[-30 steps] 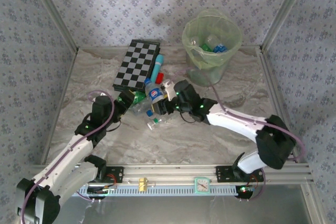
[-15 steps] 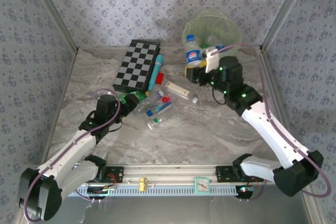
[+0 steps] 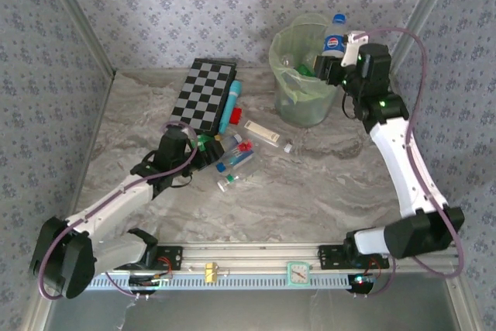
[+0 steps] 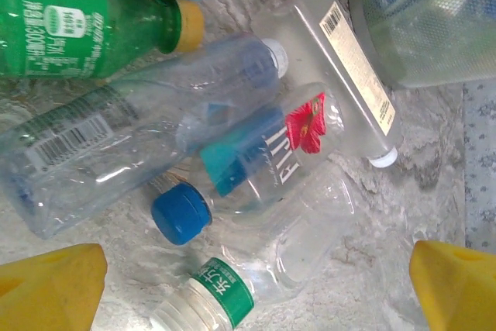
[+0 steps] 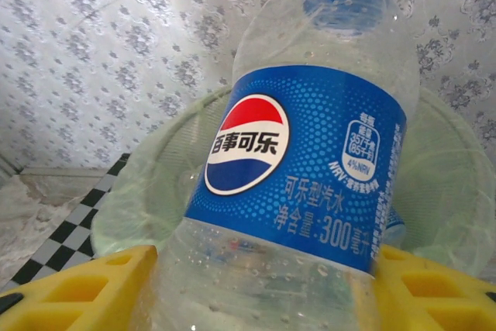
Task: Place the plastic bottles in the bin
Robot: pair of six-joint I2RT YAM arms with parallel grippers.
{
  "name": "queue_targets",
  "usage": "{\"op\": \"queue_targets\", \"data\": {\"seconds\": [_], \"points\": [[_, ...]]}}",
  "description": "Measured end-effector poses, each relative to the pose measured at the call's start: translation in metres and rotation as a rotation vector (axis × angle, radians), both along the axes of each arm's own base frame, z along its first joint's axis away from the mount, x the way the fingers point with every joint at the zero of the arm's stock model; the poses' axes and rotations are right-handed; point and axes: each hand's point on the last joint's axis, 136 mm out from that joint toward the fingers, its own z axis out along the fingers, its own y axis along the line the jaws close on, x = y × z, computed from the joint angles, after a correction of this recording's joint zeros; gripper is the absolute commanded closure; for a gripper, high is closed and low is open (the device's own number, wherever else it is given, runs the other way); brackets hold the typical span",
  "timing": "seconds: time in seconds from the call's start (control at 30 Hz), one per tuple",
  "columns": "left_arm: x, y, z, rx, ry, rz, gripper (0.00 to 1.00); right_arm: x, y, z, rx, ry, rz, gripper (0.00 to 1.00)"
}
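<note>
Closest in, the left claw point(image 4: 252, 288) is spread wide w/ nothing in it, hanging right over the pile of loose bottles point(image 3: 232, 162) on the marbled counter point(image 3: 310, 184). Thru the left wrist cam:

- Fiji bottle point(image 4: 267, 153) w/ a blue cap, lying in the middle
- clear one w/ a green neck label point(image 4: 225, 294) just below it
- bigger clear bottle w/ a barcode point(image 4: 101, 153) to the left
- green bottle point(image 4: 70, 13) w/ a yellow cap up top
- flat clear bottle w/ a white cap point(image 4: 353, 67) on the right

All on their sides, touching or overlapping.

Further back there's the checkerboard point(image 3: 203, 92), w/ the cyan tube point(image 3: 231, 105) and small red block point(image 3: 235, 115) right beside it.

Far end: the right claw point(image 5: 256, 300) pinches a Pepsi bottle point(image 5: 310, 160) by its lower body, cap up, held above the pale-green bin point(image 3: 302, 102). A few bottles are already inside.
</note>
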Motion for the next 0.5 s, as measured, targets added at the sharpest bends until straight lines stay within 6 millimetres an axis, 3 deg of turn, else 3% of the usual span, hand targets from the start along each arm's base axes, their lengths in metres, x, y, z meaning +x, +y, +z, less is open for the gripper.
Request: {"op": "queue_targets", "data": {"seconds": [0.23, 0.5], "points": [[-0.009, -0.002, -0.007, 0.042, 0.017, -0.039, 0.0, 0.048, 0.0, -0.035, -0.002, 0.161, 0.001, 0.49], [-0.014, 0.002, 0.001, 0.053, -0.004, -0.034, 0.0, 0.075, 0.005, -0.08, 0.036, 0.336, 0.02, 0.42]]}}
